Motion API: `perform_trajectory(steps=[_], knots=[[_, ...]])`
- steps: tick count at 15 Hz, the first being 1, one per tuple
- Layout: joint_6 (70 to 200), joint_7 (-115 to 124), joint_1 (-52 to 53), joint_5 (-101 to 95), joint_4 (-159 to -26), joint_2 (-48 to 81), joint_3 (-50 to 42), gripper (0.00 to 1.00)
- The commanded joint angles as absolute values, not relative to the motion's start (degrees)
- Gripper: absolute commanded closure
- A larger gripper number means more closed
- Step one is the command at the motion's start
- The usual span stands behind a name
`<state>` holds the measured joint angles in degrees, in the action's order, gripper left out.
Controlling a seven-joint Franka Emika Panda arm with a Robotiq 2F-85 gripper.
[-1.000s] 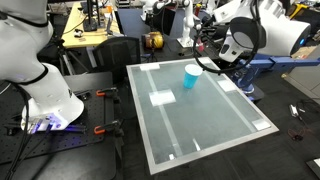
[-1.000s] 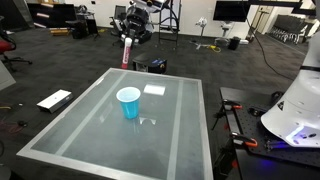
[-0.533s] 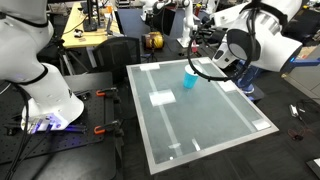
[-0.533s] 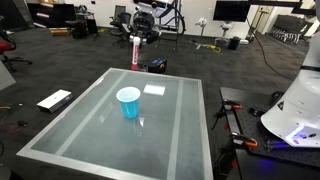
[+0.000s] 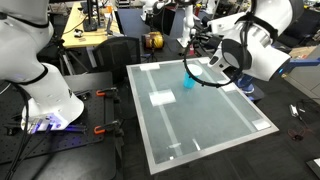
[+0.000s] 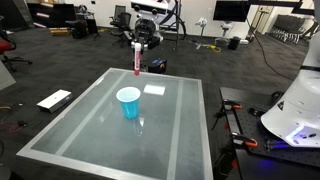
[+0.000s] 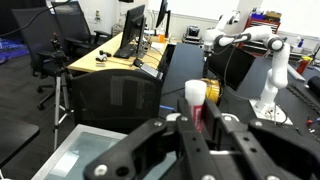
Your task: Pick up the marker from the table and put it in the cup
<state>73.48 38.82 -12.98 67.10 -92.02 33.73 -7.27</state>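
Gripper (image 6: pixel 137 45) is clenched on the marker (image 6: pixel 136 60). The stick hangs upright, and in wrist view its pale end shows betw. the fingers (image 7: pixel 168 140). Vs 1 s ago you've swung the marker sideways & slightly lower, closer to the cup (image 6: pixel 128 102). In an exterior view the arm now overlaps part of the cup (image 5: pixel 189 80). Marker is airborne, approx. over the far edge of the table (image 6: pixel 185 135), and not yet above the cup rim. So the pick is done and transport is approx. halfway. Next, centre over the cup mouth, lower, then let go. Risk: the stick clips the rim and tips the light cup.
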Motion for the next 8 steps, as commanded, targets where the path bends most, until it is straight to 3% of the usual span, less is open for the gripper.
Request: perform_trajectory(steps=[1, 8], knots=[[73.58, 39.66, -12.45, 68.88, -92.42, 34.86, -7.95, 0.95], [74.52, 38.83, -12.60, 70.54, -92.04, 38.47, -8.09, 0.95]])
